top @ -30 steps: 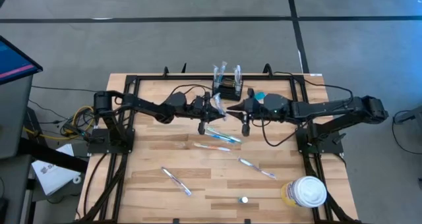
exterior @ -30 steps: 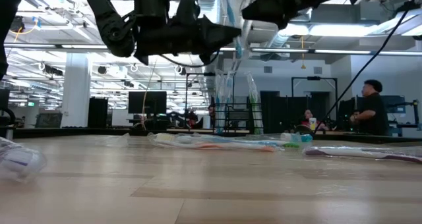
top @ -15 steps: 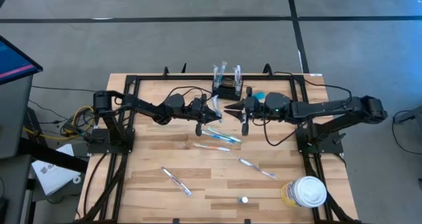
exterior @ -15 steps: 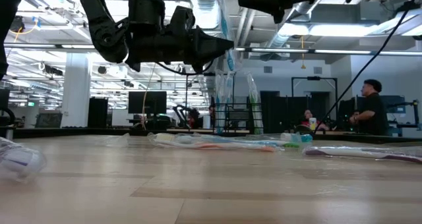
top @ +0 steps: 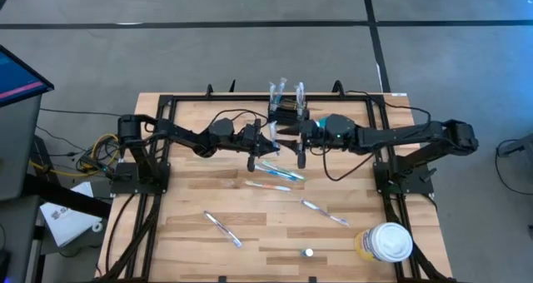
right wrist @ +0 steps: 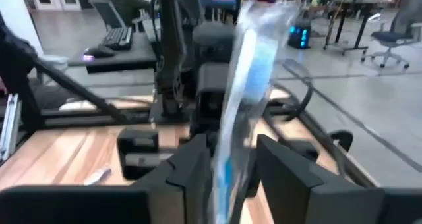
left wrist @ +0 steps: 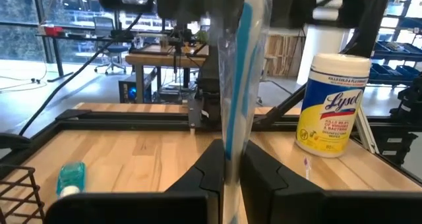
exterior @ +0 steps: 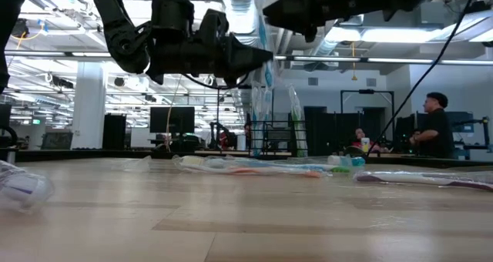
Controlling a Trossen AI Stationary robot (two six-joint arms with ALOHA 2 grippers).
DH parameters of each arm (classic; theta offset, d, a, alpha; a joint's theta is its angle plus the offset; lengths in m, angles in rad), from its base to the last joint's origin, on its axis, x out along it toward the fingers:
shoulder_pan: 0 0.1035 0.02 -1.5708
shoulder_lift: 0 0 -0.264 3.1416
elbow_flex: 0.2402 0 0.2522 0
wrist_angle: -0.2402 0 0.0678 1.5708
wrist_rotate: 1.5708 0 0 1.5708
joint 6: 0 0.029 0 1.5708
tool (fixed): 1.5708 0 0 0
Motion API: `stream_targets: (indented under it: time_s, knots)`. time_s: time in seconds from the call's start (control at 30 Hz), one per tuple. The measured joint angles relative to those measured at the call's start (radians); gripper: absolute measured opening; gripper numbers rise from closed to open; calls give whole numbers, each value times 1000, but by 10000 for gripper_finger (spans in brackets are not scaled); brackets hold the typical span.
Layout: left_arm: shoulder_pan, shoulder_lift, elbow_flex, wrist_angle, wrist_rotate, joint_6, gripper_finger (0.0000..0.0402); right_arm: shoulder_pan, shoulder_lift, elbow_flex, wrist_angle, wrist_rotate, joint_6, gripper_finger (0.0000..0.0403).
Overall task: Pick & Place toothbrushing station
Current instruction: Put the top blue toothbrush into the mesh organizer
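The toothbrushing station, a small black wire-mesh holder (top: 288, 113), stands at the table's far middle with wrapped toothbrushes sticking up out of it. My left gripper (top: 271, 138) is just in front of it, above the table, shut on a clear-wrapped blue toothbrush (left wrist: 239, 85). My right gripper (top: 286, 134) is open and faces the left one. Its two fingers (right wrist: 191, 165) stand on either side of the same wrapped toothbrush (right wrist: 247, 85). I cannot tell whether they touch it. My left gripper pinches the wrapped toothbrush between its two fingers, at the wrapper's lower part (left wrist: 232, 155). The fingers come level from the table's left and lie across the toothbrush. The toothbrush stands about upright (exterior: 266, 31), clear of the table.
Several wrapped toothbrushes (top: 275, 171) lie on the wood in front of the grippers, (top: 325, 211), (top: 222, 229). A small blue tube (left wrist: 70, 178) lies near the holder. A white-lidded yellow tub (top: 387, 241) stands at the near right corner. A black frame (top: 166, 108) runs along the table's edges.
My right gripper has moved level toward the table's left, up to my left gripper, so that its open fingers now flank the held toothbrush. The toothbrush has stayed upright in my left gripper.
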Motion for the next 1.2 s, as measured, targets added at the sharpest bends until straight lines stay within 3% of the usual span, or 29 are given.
stream_targets:
  time_s: [0.27, 0.6, 1.0, 1.2]
  knots:
    - [0, 0, 0, -8, 0, 1, 17, 1, 13, 0, 40, 0, 4, 169]
    - [0, 0, 0, -20, -6, 3, 17, -31, 84, 59, 44, 1, 26, 158]
    - [0, 0, 0, -28, -5, 3, 17, -30, 108, 122, -71, 0, 26, 104]
    - [1, 0, 1, -34, -8, 2, 17, -30, 107, 123, -104, -5, 25, 32]
